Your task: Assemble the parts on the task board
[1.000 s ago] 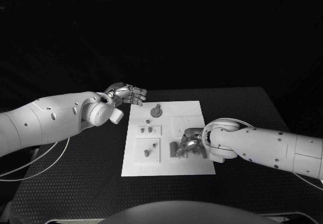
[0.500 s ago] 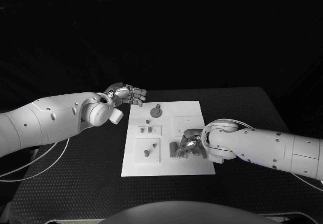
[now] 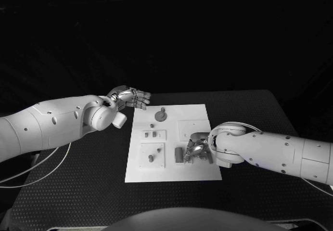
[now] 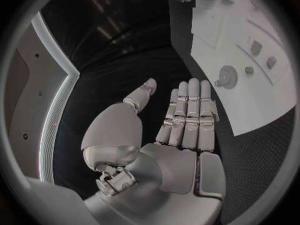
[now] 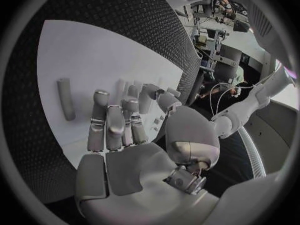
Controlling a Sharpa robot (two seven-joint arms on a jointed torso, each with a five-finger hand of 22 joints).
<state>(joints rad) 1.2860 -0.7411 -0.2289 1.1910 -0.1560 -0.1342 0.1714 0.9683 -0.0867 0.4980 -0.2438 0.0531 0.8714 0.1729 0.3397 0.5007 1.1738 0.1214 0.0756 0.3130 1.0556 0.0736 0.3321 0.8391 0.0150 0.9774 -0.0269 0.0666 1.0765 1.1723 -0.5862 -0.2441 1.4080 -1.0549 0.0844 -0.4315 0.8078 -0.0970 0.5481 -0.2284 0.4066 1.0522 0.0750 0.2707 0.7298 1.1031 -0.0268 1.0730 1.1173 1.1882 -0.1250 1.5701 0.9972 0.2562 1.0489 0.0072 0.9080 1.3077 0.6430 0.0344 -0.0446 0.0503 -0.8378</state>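
Our left hand [image 3: 130,97] hovers off the board's [image 3: 198,171] far left corner, fingers together and straight, holding nothing. Our right hand [image 3: 197,149] hovers over the board with fingers slightly apart, empty, just beside a loose peg [image 3: 178,154] lying flat.

Task board [image 3: 198,113] was plain white, no markings. Parts on it were grey: a round one [image 3: 161,115] at far end, small pegs [image 3: 153,126] mid-board, a bar [image 3: 179,153] nr the right hand. Table [image 3: 83,192] was black w/ fine dotted texture. Both hands, left [image 3: 130,97] & right [image 3: 197,149], were silver; arms [image 3: 48,125] were white.
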